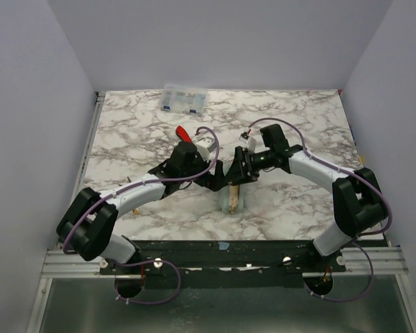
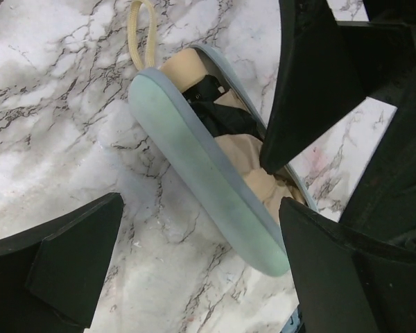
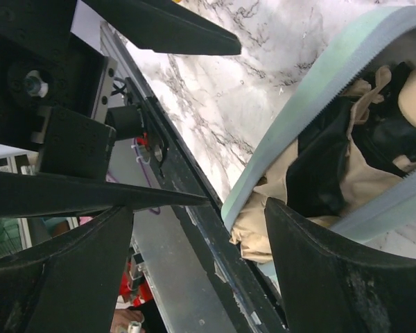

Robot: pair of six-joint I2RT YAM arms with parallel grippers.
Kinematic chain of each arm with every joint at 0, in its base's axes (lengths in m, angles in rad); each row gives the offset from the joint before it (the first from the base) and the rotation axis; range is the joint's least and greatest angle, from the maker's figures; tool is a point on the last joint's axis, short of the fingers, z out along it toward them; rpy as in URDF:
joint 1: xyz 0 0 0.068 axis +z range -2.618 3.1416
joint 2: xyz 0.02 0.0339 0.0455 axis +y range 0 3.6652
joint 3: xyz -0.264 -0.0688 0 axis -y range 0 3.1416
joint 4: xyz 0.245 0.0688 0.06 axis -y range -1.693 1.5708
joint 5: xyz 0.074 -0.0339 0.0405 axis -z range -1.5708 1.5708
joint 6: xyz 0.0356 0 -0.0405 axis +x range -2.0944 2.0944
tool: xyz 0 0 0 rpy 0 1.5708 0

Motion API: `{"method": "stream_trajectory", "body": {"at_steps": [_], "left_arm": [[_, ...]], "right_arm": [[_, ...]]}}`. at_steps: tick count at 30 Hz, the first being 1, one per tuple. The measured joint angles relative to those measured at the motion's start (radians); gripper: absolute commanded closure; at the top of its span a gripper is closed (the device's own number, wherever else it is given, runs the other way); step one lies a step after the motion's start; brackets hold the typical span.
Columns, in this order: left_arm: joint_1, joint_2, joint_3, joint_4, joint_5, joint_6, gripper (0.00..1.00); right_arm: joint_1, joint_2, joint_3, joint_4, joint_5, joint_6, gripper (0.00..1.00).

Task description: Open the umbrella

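Note:
The umbrella (image 1: 234,195) lies folded near the table's front middle, inside its pale mint-green sleeve (image 2: 194,166). The sleeve gapes open along one side, showing tan fabric (image 2: 243,149) and a black part (image 2: 215,107). A tan wrist loop (image 2: 142,28) sticks out of the far end. My left gripper (image 2: 201,201) is open, with the sleeve's near end between its fingers, close to the right one. My right gripper (image 3: 200,207) is open; one of its fingers (image 2: 298,104) reaches into the sleeve's gap onto the tan fabric (image 3: 263,229). Both grippers meet over the umbrella in the top view, left (image 1: 218,177) and right (image 1: 239,163).
A red-handled screwdriver (image 1: 184,132) lies behind the left arm. A clear plastic box (image 1: 184,98) stands at the back edge. The umbrella's end lies a little back from the table's front rail (image 3: 208,229). Walls enclose the marble table (image 1: 125,139) on three sides.

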Motion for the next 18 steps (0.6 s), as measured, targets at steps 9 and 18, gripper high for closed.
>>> {"method": "stream_trajectory", "body": {"at_steps": [9, 18], "left_arm": [[-0.032, 0.13, 0.063, -0.022, -0.051, -0.057, 0.1], [-0.043, 0.124, 0.04, -0.052, -0.061, -0.052, 0.32]], "right_arm": [[0.0, -0.006, -0.02, 0.021, 0.013, 0.006, 0.19], [-0.011, -0.089, -0.092, -0.084, 0.123, -0.111, 0.19]]}}
